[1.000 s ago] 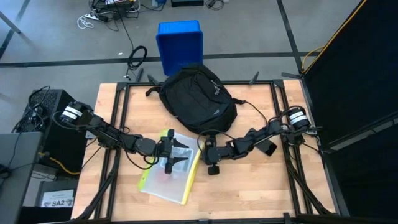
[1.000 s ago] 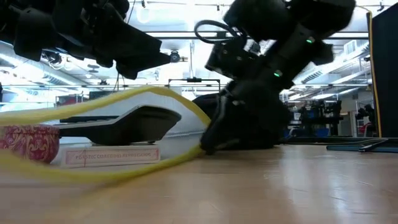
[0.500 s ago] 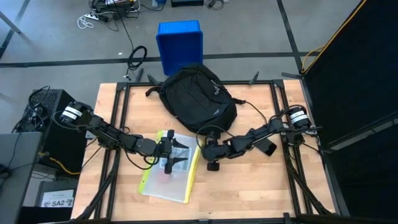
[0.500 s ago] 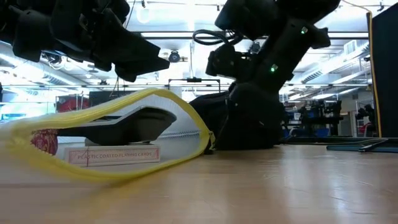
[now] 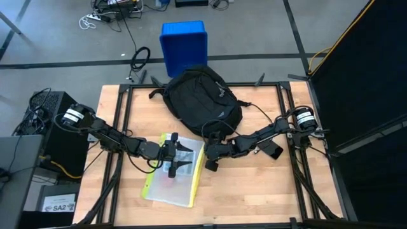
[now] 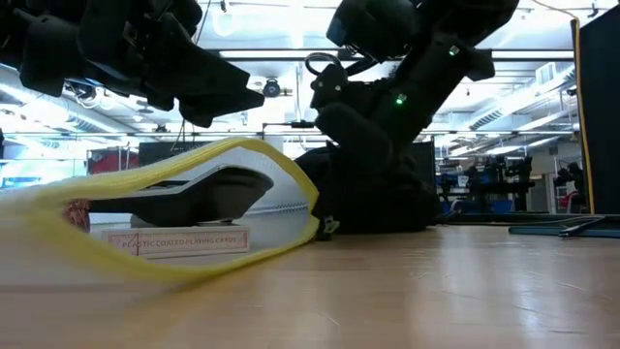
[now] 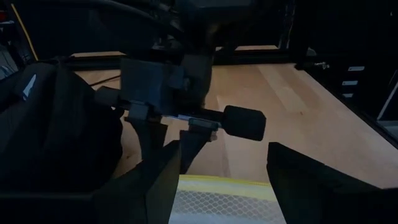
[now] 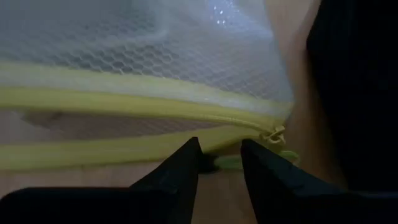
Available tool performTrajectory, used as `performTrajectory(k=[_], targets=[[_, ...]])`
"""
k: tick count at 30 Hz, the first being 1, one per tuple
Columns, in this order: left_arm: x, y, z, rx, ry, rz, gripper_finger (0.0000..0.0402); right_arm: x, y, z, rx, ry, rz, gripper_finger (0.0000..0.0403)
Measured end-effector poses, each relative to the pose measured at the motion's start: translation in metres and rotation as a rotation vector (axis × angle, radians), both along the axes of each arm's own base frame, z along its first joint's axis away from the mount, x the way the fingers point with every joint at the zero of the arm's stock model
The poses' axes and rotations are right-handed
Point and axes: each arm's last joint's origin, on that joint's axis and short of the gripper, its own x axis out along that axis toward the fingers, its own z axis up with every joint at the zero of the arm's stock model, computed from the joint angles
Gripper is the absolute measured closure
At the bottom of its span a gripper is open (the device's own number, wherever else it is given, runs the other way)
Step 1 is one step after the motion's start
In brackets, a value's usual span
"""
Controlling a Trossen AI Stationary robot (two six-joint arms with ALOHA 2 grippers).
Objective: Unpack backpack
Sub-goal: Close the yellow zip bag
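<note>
A flat box [image 6: 174, 240] inside the yellow-edged mesh pouch [image 6: 194, 208] reads "PLASTIC COATED PLAYING CARDS", and a white label [image 5: 58, 207] on equipment beside the desk [image 5: 254, 191] reads "SA2".

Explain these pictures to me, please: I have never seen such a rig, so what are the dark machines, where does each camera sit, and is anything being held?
The dark machines are two robot arms mounted at a wooden table. One camera looks straight down, one sits level with the tabletop, and one rides on each wrist.

On the table lies a black backpack, and in front of it a clear mesh pouch with a yellow zipper edge, with a card box visible inside. A blue bin stands on the floor beyond the table.

The left gripper hovers over the pouch with its fingers open, holding nothing. The right gripper is low at the pouch's zipper end, beside the backpack, its fingers narrowly apart and aimed at the yellow edge; I cannot see that it grips anything.
</note>
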Motion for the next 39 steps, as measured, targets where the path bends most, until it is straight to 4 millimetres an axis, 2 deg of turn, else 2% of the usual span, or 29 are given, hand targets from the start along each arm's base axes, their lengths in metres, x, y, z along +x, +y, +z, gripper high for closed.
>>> performTrajectory(k=[11, 18, 33, 36, 39], targets=[[0.0, 0.0, 0.0, -0.001, 0.0, 0.0, 0.0193, -0.009, -0.007, -0.006, -0.063, 0.111, -0.058, 0.0317], [0.0, 0.0, 0.0, -0.001, 0.0, 0.0, 0.0193, -0.004, -0.004, -0.003, 0.083, 0.011, -0.138, 0.0333], [0.0, 0.0, 0.0, 0.0, -0.001, 0.0, 0.0193, -0.002, -0.003, -0.002, 0.072, -0.023, -0.169, 0.0358], [0.0, 0.0, 0.0, 0.004, -0.001, 0.0, 0.0193, -0.003, 0.005, 0.0, 0.101, -0.008, -0.127, 0.0356], [0.0, 0.0, 0.0, 0.009, -0.001, -0.001, 0.0193, 0.004, 0.026, 0.016, 0.115, -0.011, -0.021, 0.0355]])
